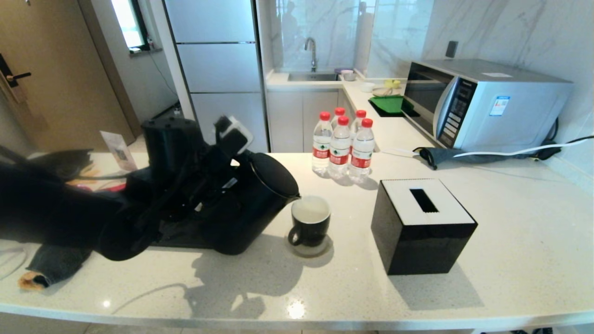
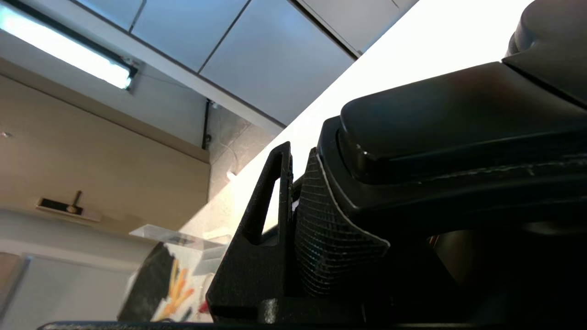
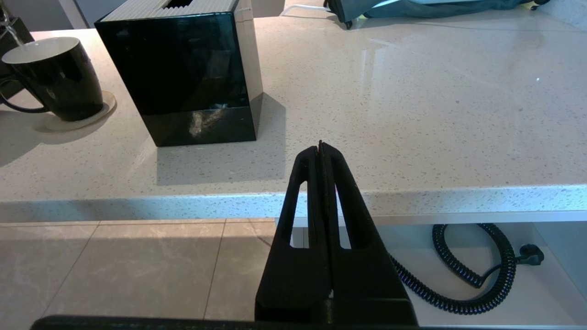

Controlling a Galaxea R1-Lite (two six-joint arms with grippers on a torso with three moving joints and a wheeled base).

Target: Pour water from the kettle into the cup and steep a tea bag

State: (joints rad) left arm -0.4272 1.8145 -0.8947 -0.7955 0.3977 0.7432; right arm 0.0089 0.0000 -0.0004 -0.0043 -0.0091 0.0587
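The kettle (image 1: 253, 204) is tipped over towards the cup (image 1: 310, 226), its pointed spout right at the cup's rim, and in the right wrist view a thin stream of water (image 3: 12, 33) drops into the white inside. The left hand (image 1: 218, 160) is clamped shut on the kettle's handle; in the left wrist view a ribbed finger pad (image 2: 330, 238) presses flat against the smooth black handle. The cup, glossy black with a loop handle, stands on a round pale coaster (image 1: 310, 248). Just to the cup's right stands one square black tissue box (image 1: 422, 225) with a white slotted top, apart from the cup. Behind the cup, five clear bottles (image 1: 342, 146) with red caps stand in a tight cluster. Further back from the cup sits a silver microwave (image 1: 482, 104). Speckled pale stone surface (image 1: 510, 222), smooth and shiny. The right hand (image 3: 320, 149) hangs at the surface's near edge, well right of the cup, fingers pressed together on nothing. A coiled black cord (image 3: 463, 270) lies below it.
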